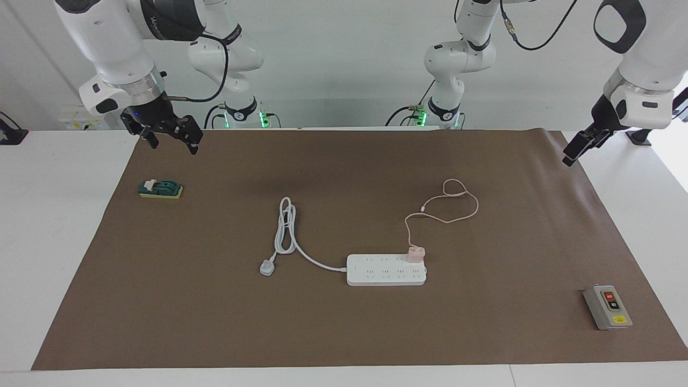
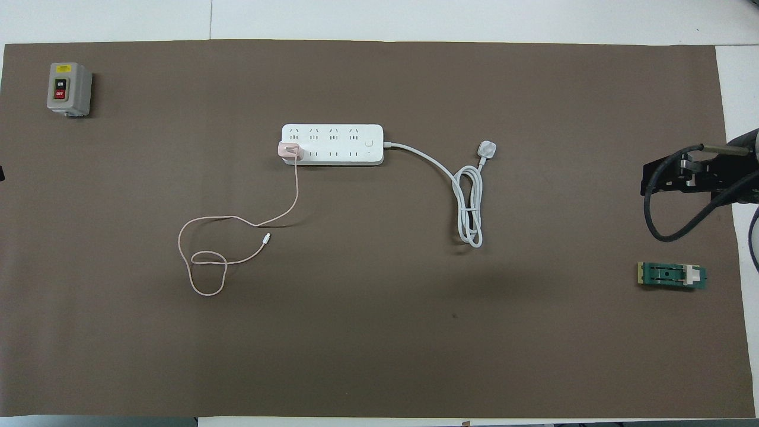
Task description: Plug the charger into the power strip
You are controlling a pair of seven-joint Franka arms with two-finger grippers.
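The pale-pink charger (image 1: 415, 253) (image 2: 290, 150) sits plugged into an end socket of the white power strip (image 1: 384, 275) (image 2: 332, 135), in the row nearer the robots. Its thin pink cable (image 1: 466, 215) (image 2: 201, 258) trails in loops on the mat toward the robots. My left gripper (image 1: 576, 148) hangs in the air over the mat's corner at the left arm's end, well away from the charger, open and holding nothing. Over the mat's corner at the other end, my right gripper (image 1: 173, 145) is raised, open and empty.
The strip's thick white cord (image 1: 285, 231) and three-pin plug (image 1: 267, 267) lie toward the right arm's end. A grey button box (image 1: 607, 307) (image 2: 69, 88) stands toward the left arm's end. A green block (image 1: 160, 188) (image 2: 672, 276) lies below the right gripper.
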